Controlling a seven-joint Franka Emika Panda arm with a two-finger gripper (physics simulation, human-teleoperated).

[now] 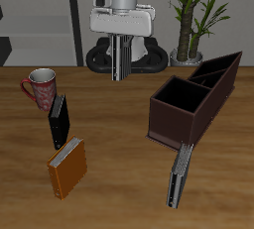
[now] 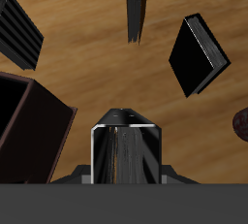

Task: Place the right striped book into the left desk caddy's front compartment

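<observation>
My gripper point(image 1: 121, 41) is shut on a striped book point(image 1: 121, 64), thin and dark grey with lengthwise stripes. It hangs upright below the fingers, high above the table's back middle. The wrist view shows its end face point(image 2: 126, 155). This is the right striped book. Its twin point(image 1: 179, 174) stands on edge near the front edge, against the dark-brown desk caddy point(image 1: 174, 122). That caddy's open compartments face up, and its wall shows in the wrist view point(image 2: 29, 136). A second dark-brown caddy section point(image 1: 223, 69) continues behind it. I cannot tell where one caddy ends.
A red patterned mug point(image 1: 40, 87) stands away from the caddies. A plain black book point(image 1: 60, 121) and an orange book point(image 1: 67, 168) lie in front of it. A potted plant point(image 1: 189, 25) stands at the back.
</observation>
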